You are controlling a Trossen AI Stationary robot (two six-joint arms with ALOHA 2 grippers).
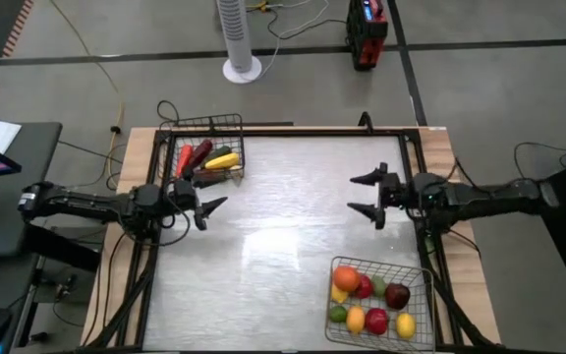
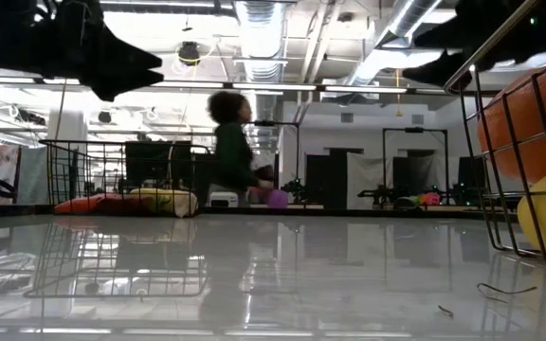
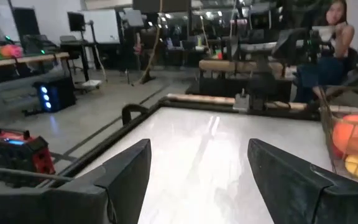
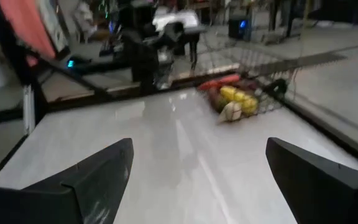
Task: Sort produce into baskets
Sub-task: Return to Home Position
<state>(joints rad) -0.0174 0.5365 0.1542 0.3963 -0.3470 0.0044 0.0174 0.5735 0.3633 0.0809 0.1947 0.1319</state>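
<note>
Two dark wire baskets stand on the white table. The far-left basket [image 1: 207, 152] holds elongated red, yellow and dark green pieces [image 1: 207, 160]; it also shows in the right wrist view [image 4: 241, 93]. The near-right basket [image 1: 379, 300] holds several round balls, orange, red, yellow and green [image 1: 371, 300]. My left gripper [image 1: 207, 205] is open and empty at the table's left side, just near of the far-left basket. My right gripper [image 1: 367, 194] is open and empty at the right side, far of the near-right basket. Both hover above the tabletop.
A dark metal frame [image 1: 293, 131] runs around the tabletop. The middle of the table [image 1: 283, 236] is bare. A person [image 2: 230, 142] stands in the room beyond the table. A white fan [image 1: 241, 39] and a red box [image 1: 367, 34] stand on the floor beyond the far edge.
</note>
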